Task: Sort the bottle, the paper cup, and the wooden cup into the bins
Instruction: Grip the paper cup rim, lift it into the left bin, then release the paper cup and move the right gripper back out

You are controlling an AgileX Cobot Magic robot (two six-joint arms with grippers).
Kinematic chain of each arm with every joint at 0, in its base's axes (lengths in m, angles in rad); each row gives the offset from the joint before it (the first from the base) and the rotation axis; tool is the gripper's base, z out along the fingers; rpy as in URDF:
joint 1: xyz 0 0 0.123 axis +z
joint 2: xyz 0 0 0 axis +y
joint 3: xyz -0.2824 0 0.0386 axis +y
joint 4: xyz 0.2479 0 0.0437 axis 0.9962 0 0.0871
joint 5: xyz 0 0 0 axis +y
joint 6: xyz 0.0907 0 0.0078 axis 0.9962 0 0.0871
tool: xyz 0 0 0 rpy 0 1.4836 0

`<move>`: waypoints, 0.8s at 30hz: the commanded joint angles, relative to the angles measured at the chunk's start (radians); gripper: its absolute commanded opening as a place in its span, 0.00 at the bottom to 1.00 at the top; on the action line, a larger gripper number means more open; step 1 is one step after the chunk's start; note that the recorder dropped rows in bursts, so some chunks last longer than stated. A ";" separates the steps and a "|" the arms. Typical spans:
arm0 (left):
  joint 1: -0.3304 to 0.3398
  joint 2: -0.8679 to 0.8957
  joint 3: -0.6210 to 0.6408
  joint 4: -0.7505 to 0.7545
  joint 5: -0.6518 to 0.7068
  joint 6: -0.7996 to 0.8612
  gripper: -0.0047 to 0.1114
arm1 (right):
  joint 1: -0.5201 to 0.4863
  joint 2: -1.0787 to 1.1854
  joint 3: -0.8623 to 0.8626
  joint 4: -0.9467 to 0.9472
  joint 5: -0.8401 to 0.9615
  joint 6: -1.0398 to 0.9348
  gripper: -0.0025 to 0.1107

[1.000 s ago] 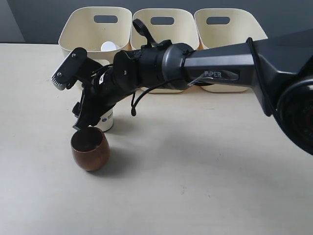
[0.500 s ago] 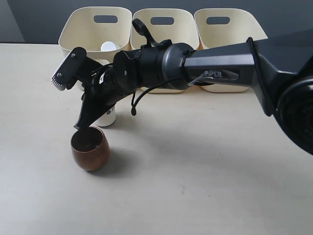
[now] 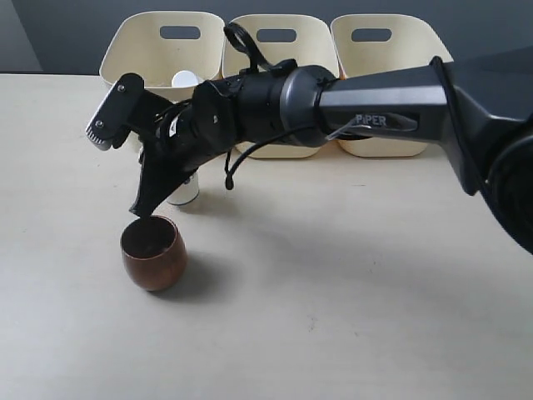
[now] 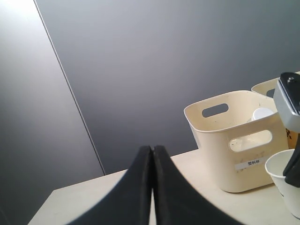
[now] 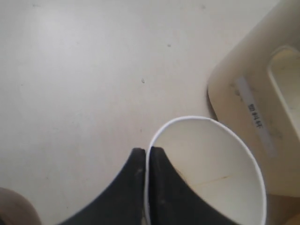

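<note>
The right gripper point(image 3: 143, 206) is seen in the exterior view at the end of a black arm that reaches across from the right to the left part of the table point(image 3: 350, 283). In the right wrist view its two dark fingers point(image 5: 133, 187) are pinched on the rim of the paper cup point(image 5: 211, 173), one finger outside the wall and one inside. In the exterior view the paper cup point(image 3: 185, 190) is largely hidden behind the gripper; only its lower white part is visible, and whether it touches the table cannot be told. The wooden cup point(image 3: 152, 252) stands upright on the table just in front of the gripper tip, apart from the paper cup.

Three cream bins are lined up at the far edge of the table. A white round cap point(image 3: 185, 79), probably that of the bottle, is seen inside the left bin point(image 3: 133, 46); the bottle body itself cannot be made out. The middle bin point(image 3: 312, 42) and the right bin point(image 3: 400, 42) are partly covered by the arm, and their contents cannot be told.

In the left wrist view the left gripper point(image 4: 152, 154) is shown with its fingers pressed together on nothing, raised above the table with the left bin point(image 4: 220, 154) beyond it
</note>
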 commanded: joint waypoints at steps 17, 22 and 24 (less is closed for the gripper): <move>-0.001 -0.002 0.002 0.000 -0.005 -0.002 0.04 | -0.001 -0.396 -0.006 -0.415 0.169 0.240 0.02; -0.001 -0.002 0.002 0.000 -0.005 -0.002 0.04 | -0.002 -0.387 0.019 -0.868 0.152 0.610 0.02; -0.001 -0.002 0.002 0.000 -0.005 -0.002 0.04 | -0.004 -0.356 0.036 -1.017 0.135 0.746 0.02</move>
